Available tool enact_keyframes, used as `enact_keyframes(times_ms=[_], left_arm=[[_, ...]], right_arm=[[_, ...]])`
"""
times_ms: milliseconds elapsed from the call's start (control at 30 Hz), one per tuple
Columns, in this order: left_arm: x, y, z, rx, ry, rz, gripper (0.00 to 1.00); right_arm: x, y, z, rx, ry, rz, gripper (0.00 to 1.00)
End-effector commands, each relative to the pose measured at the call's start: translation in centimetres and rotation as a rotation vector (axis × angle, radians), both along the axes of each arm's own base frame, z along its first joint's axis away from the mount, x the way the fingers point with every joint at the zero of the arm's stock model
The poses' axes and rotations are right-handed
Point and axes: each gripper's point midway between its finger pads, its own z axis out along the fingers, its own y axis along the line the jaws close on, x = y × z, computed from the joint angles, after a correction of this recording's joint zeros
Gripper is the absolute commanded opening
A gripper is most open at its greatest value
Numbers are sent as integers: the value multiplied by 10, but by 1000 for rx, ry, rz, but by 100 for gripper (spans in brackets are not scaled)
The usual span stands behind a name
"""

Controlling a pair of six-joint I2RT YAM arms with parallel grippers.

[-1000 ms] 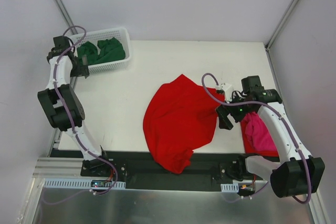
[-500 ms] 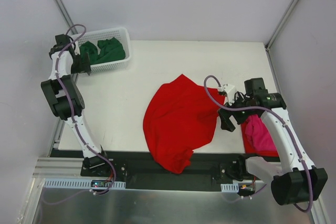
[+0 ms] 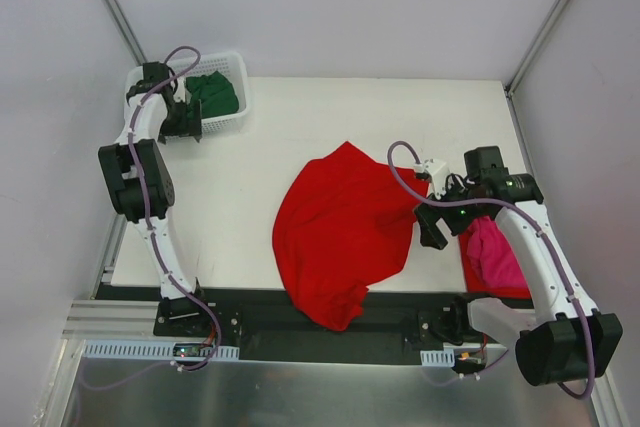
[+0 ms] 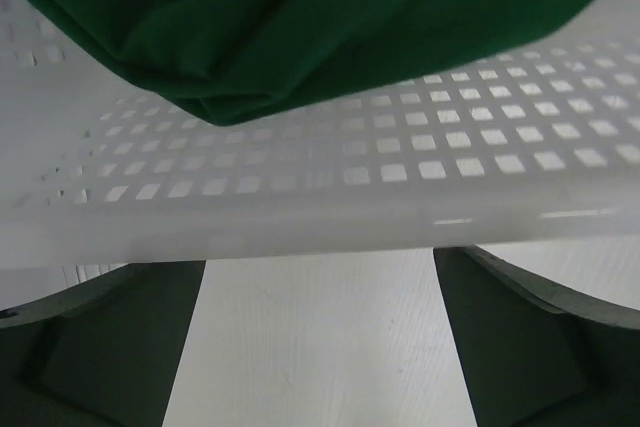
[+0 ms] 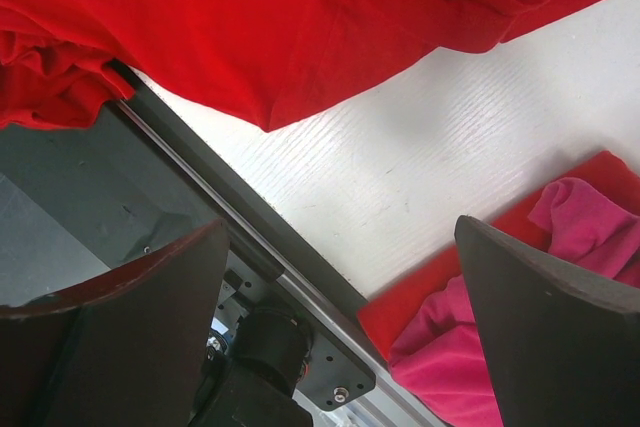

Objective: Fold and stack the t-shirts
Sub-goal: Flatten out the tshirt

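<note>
A bright red t-shirt (image 3: 340, 232) lies spread and rumpled on the white table, its lower edge hanging over the front rail; it also fills the top of the right wrist view (image 5: 300, 17). A magenta-pink t-shirt (image 3: 495, 252) lies on a folded red one (image 3: 470, 269) at the right front; both show in the right wrist view (image 5: 470, 367). Dark green t-shirts (image 3: 213, 94) sit in the white lattice basket (image 3: 225, 123); the left wrist view shows green cloth (image 4: 320, 17). My left gripper (image 3: 185, 119) is open and empty at the basket's front wall (image 4: 330, 157). My right gripper (image 3: 432, 227) is open and empty between the red shirt and the pink pile.
The black front rail (image 3: 400, 312) and both arm bases run along the near table edge. Grey walls and metal posts enclose the table on the left, back and right.
My left arm has swung its gripper from the basket's left end rightward along its front wall. My right gripper has stayed almost still, by the red shirt's edge.
</note>
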Motion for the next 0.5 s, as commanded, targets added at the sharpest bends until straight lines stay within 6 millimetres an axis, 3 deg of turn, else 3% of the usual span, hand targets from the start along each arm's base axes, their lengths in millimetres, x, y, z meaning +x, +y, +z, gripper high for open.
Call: enact_keyframes(times_ms=[0, 267, 467], left_arm=[[37, 29, 24, 78, -89, 79, 98], [76, 53, 60, 152, -206, 152, 98], [94, 55, 71, 146, -259, 141, 98]], right_arm=[[-2, 0, 10, 13, -18, -9, 100], [-5, -3, 8, -3, -26, -13, 100], [-4, -3, 9, 3, -32, -14, 100]])
